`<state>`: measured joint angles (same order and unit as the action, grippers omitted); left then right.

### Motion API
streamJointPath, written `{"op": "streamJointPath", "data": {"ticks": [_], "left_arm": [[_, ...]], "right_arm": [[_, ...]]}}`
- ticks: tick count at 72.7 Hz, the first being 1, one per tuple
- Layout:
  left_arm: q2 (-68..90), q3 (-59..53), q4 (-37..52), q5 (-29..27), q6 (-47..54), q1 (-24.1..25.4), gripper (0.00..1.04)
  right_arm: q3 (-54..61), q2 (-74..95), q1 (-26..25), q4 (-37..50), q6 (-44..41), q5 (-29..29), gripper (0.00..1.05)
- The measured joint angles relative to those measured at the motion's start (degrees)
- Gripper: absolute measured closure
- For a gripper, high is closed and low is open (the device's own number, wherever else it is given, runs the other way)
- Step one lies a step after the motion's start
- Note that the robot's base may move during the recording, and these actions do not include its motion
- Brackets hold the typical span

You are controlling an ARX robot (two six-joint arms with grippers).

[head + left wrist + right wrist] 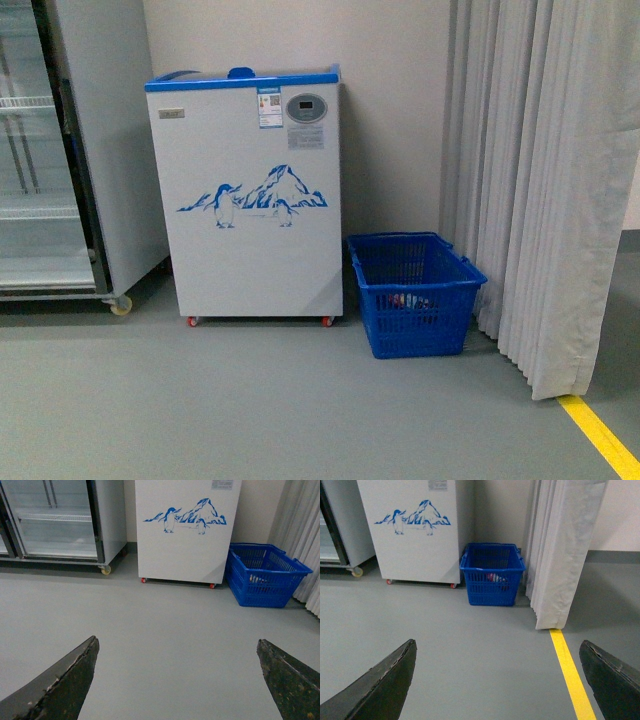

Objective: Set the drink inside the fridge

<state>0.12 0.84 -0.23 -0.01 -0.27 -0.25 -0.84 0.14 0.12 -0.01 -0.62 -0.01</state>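
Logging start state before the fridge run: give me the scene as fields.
fridge: white chest cooler, penguin print, centre of front view
crate: blue, right of fridge; small items inside, unidentifiable
drink: not identifiable in any view
left gripper: open, empty
right gripper: open, empty
also: glass-door cabinet left of fridge; curtain; yellow floor line

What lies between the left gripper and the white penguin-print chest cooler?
Only bare grey floor between left gripper and white chest cooler, per left wrist view.
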Motion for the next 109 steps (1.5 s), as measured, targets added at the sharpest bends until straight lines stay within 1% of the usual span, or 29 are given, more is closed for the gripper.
{"op": "streamJointPath", "data": {"ticks": [109], "left_arm": [[0.0,0.0,0.0,0.0,0.0,0.0,0.08]], "right_arm": [[0.0,0.0,0.0,0.0,0.0,0.02,0.07]]}}
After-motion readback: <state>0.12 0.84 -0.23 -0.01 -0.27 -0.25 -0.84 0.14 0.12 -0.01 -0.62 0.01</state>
